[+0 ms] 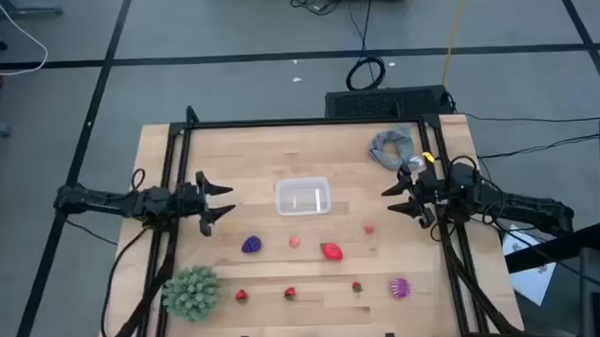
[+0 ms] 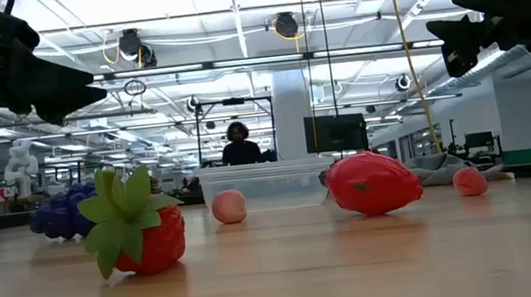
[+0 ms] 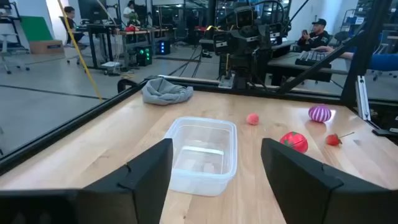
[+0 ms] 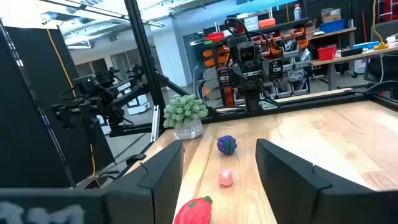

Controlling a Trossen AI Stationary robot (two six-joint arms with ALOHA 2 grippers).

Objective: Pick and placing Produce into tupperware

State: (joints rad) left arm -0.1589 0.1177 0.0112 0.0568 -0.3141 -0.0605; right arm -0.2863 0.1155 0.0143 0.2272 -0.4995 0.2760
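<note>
Grey cloth (image 1: 390,145): far right corner of worktop (image 1: 230,161).
Green potted plant (image 1: 192,291): near left corner.
Tupperware (image 1: 302,196): mid-worktop, between both grippers.
Left gripper (image 1: 218,203): open, empty.
Right gripper (image 1: 393,199): open, empty.

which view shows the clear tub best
The left wrist view: the tupperware sits close, its empty inside visible. The high view shows it small from above; the low view only its side, behind fruit; the right wrist view misses it.

The table (image 1: 309,153) is pale wood with a smooth, lightly sheened finish. The tupperware (image 1: 302,197) is clear glossy plastic — the cloth (image 1: 389,147) near the far right corner is soft, crumpled grey fabric. The gripper fingers (image 3: 149,171) look matt black.
</note>
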